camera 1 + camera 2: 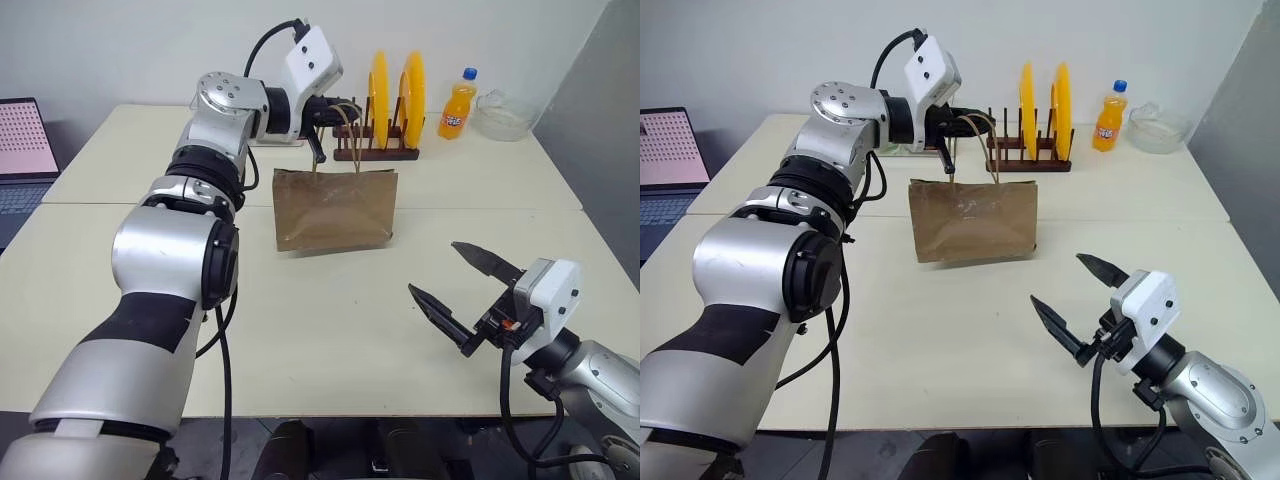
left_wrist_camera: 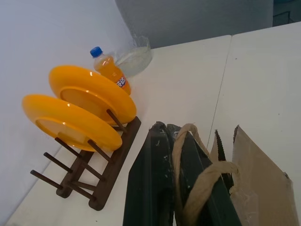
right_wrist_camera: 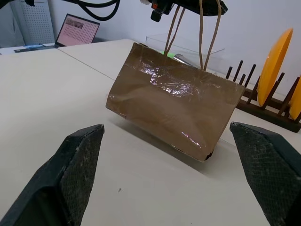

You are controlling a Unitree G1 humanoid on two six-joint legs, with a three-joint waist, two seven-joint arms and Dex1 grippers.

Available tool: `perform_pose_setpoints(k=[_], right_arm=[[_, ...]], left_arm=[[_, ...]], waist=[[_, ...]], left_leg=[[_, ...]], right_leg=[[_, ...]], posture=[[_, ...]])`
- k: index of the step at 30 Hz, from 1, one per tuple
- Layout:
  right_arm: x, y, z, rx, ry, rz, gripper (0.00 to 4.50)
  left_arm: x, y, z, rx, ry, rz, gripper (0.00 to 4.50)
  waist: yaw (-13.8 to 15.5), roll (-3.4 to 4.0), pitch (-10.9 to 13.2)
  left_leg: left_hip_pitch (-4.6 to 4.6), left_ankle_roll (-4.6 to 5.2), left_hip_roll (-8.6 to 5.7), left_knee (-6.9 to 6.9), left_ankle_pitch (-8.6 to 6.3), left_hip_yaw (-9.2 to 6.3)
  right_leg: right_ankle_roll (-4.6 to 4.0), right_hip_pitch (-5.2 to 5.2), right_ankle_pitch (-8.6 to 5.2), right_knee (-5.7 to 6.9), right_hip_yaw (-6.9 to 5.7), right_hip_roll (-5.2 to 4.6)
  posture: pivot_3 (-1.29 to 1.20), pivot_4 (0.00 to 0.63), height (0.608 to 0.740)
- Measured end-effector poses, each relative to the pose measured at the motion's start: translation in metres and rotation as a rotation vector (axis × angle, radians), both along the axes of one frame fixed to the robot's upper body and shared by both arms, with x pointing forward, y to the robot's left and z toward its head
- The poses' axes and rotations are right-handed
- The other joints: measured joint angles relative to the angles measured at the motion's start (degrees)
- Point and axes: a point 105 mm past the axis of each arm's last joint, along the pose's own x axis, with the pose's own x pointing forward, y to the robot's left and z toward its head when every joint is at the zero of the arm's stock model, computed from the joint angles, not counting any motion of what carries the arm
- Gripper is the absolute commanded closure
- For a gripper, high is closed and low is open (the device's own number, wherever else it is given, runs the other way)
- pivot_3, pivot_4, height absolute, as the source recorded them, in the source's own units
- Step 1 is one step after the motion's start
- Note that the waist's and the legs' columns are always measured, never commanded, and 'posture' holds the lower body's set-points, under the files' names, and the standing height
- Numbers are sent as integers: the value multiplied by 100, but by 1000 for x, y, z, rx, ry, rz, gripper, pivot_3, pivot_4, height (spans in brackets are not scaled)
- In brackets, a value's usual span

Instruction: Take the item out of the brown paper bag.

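Cream worktop (image 1: 330,340) carries everything. On it, near the middle, the creased brown paper bag (image 1: 335,208) hangs tilted, one lower corner lifted in the right wrist view, its loop handles (image 2: 202,188) pinched between the pressed-together jaws of the left gripper (image 1: 318,150) above it. Just behind stands the wooden plate rack (image 1: 376,152) with two yellow plates (image 1: 411,95). The right gripper (image 1: 458,290) hovers nearer the front edge, well apart from the bag, jaws spread wide and empty. An orange drink bottle (image 1: 457,105) stands beside a glass bowl (image 1: 503,113). The bag's contents are hidden.

Legible "Fanta" label on the orange drink bottle
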Motion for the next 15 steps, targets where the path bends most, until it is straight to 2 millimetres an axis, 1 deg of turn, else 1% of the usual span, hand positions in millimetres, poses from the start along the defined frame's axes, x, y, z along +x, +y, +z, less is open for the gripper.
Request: perform_pose_setpoints(k=[9,15], right_arm=[[0,3,-3,-6,11,-6,0],[1,3,-4,-15,12,-13,0]], left_arm=[[0,-6,-4,63,-44,0,4479],[2,-6,-9,122,-72,17,4479]], waist=[[-1,0,0],[-1,0,0]], left_leg=[[3,0,0,0,0,4],[6,0,0,0,0,6]], right_leg=[[0,0,0,4,5,0],[0,1,0,5,7,0]], posture=[[0,150,740],[0,150,740]])
